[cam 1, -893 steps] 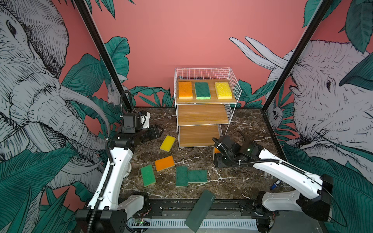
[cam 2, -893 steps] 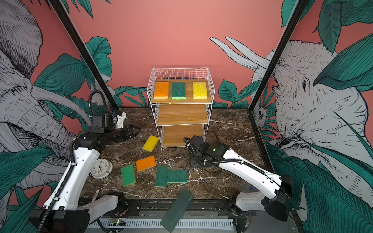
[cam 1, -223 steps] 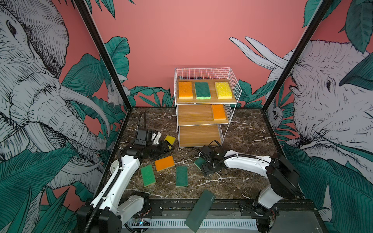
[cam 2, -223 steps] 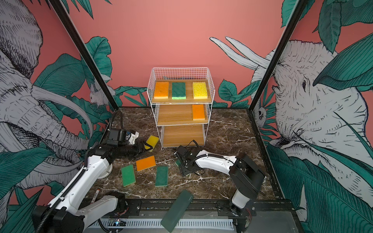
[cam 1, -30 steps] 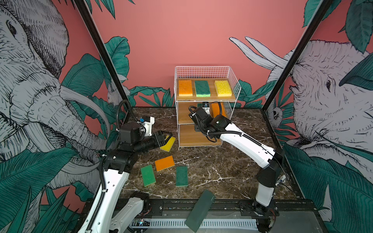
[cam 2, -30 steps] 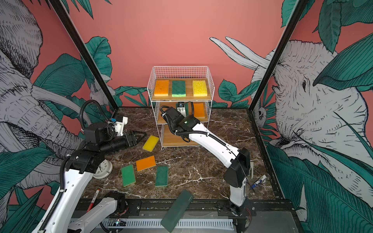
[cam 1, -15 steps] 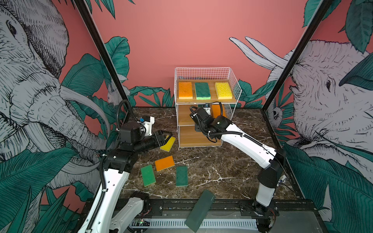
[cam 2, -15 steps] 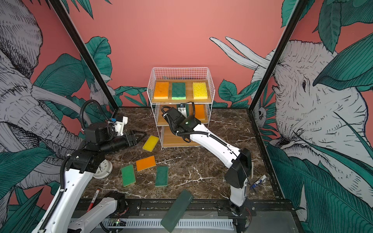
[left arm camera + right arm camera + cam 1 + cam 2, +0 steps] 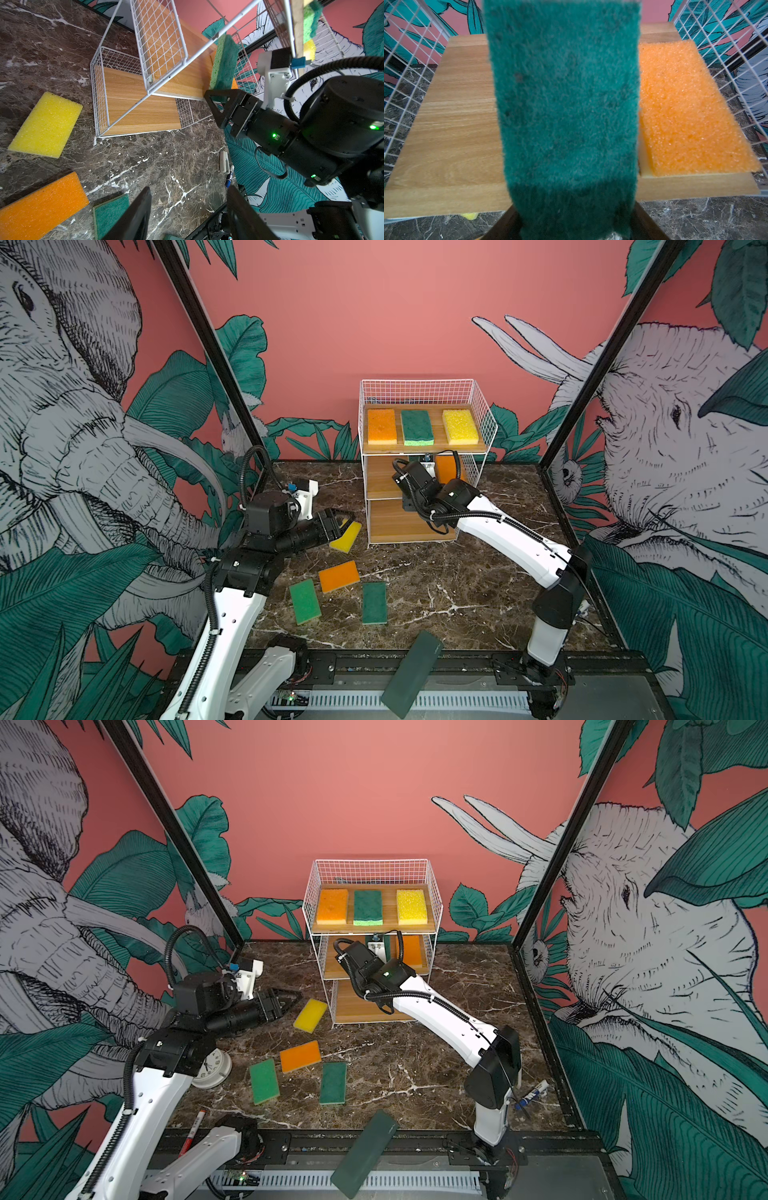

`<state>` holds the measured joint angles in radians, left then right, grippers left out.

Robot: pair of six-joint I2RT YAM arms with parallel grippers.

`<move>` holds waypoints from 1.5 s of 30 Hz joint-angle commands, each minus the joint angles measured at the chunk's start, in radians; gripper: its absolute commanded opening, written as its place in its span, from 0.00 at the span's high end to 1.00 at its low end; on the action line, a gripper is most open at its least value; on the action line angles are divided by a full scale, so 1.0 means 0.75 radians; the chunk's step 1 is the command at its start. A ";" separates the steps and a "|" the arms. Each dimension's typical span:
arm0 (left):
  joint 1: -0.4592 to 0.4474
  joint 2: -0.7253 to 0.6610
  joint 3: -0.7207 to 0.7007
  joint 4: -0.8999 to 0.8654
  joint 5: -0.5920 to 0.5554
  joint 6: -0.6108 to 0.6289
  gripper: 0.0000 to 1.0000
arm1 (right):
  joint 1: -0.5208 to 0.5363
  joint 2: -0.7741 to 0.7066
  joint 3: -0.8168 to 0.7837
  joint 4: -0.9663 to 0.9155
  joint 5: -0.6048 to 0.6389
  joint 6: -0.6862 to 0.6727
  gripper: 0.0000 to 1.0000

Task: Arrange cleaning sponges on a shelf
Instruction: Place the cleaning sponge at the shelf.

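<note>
Right wrist view: dark green sponge pinched in the right arm's jaws, held over the middle board of the shelf, just beside an orange sponge lying flat at the board's 3 o'clock side.

Top views, shelf at 12 o'clock of the surface:
- Top board: orange sponge, green sponge, yellow sponge, side by side, apart.
- Middle board: right gripper reaching in from the front.
- Bottom board: bare wood showing.

Surface, around 9 o'clock of the shelf and nearer:
- Yellow sponge, flat, near the shelf's lower corner.
- Orange sponge, flat.
- Light green sponge, flat, just beside the orange one.
- Dark green sponge, flat.
- Long dark slab, tilted, at the 6 o'clock edge.
- Small clock and markers at the sides.

Left gripper: jaws spread, nothing between them, near the loose yellow sponge, apart from it.
</note>
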<state>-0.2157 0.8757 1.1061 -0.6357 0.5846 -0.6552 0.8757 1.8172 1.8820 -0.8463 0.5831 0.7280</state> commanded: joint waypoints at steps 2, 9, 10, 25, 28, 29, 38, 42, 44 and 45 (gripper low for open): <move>0.005 -0.008 -0.008 0.033 0.008 -0.008 0.40 | -0.006 -0.040 0.039 0.024 0.030 -0.007 0.32; 0.004 -0.006 -0.016 0.034 0.008 -0.010 0.41 | -0.006 -0.026 0.039 0.026 0.026 -0.014 0.27; 0.005 -0.008 -0.017 0.034 0.008 -0.012 0.41 | -0.007 -0.024 0.039 0.023 0.026 -0.014 0.26; 0.005 -0.024 -0.026 0.041 0.008 -0.015 0.41 | 0.038 -0.050 0.041 0.042 0.054 -0.117 0.20; 0.003 -0.028 -0.027 0.040 0.008 -0.016 0.41 | 0.047 -0.056 0.039 0.045 0.068 -0.140 0.18; 0.004 -0.032 -0.028 0.040 0.008 -0.017 0.41 | 0.048 -0.061 0.037 0.044 0.075 -0.140 0.18; 0.004 -0.047 -0.029 0.030 0.008 -0.020 0.40 | 0.115 -0.179 -0.042 0.070 0.134 -0.157 0.17; 0.004 -0.054 -0.025 0.025 0.009 -0.022 0.40 | 0.146 -0.273 -0.102 0.050 0.176 -0.118 0.19; 0.004 -0.056 -0.020 0.021 0.006 -0.024 0.40 | 0.152 -0.350 -0.169 0.074 0.172 -0.087 0.26; 0.006 -0.058 -0.021 0.022 0.005 -0.024 0.40 | 0.154 -0.386 -0.211 0.095 0.164 -0.076 0.35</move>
<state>-0.2161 0.8532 1.0966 -0.6220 0.5846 -0.6632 0.9905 1.5963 1.7676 -0.8055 0.6617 0.6346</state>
